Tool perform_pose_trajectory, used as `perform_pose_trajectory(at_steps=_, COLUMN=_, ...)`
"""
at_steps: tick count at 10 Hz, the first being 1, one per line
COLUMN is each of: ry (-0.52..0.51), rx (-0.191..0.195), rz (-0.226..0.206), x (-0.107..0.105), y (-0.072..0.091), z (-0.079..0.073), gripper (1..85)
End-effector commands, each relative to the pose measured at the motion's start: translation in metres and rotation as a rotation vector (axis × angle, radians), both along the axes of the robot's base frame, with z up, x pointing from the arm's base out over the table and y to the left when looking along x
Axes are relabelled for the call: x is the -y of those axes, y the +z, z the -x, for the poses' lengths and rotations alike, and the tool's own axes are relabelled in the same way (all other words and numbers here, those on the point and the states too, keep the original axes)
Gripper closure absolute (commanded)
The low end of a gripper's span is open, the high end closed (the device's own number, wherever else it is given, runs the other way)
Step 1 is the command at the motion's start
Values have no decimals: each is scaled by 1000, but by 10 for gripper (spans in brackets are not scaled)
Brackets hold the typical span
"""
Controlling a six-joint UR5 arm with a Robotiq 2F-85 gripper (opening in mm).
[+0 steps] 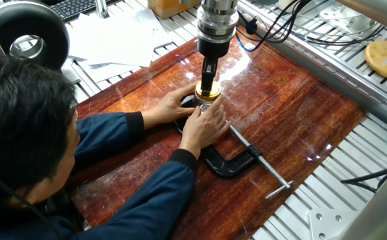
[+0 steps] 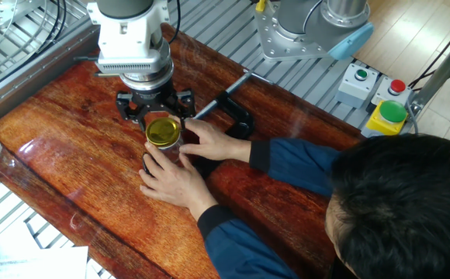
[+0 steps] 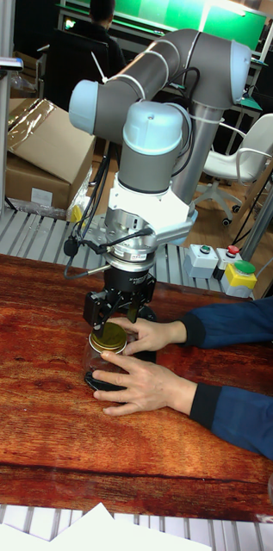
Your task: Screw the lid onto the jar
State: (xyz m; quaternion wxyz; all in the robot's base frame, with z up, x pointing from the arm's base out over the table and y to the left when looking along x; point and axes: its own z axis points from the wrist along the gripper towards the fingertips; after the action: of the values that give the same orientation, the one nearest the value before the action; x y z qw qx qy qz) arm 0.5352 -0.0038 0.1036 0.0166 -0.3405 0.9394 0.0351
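The small clear glass jar (image 3: 95, 365) stands upright on the red-brown wooden tabletop (image 1: 300, 113), held by a person's two hands (image 1: 207, 125). The shiny yellow lid (image 1: 207, 92) (image 2: 163, 132) (image 3: 108, 342) sits on the jar's mouth. My gripper (image 1: 207, 87) (image 3: 112, 330) points straight down over the jar, its black fingers shut on the lid's rim. The hands hide most of the jar's body.
A black C-clamp (image 1: 237, 160) (image 2: 237, 116) lies just beside the hands. The person's head and blue sleeves (image 2: 287, 163) fill the near side. A tan wooden disc (image 1: 385, 59) rests on the metal frame. A button box (image 2: 388, 112) sits by a second arm's base (image 2: 302, 31).
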Motion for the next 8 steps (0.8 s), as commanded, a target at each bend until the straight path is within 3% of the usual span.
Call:
perform_pose_trajectory(at_steps=1, ry=-2, rx=10, rz=-7, x=-2, y=-3, z=-5, gripper=127)
perform_pose_trajectory(at_steps=8, ry=3, rx=6, rz=-4, x=-1, y=-7, z=-5, gripper=133)
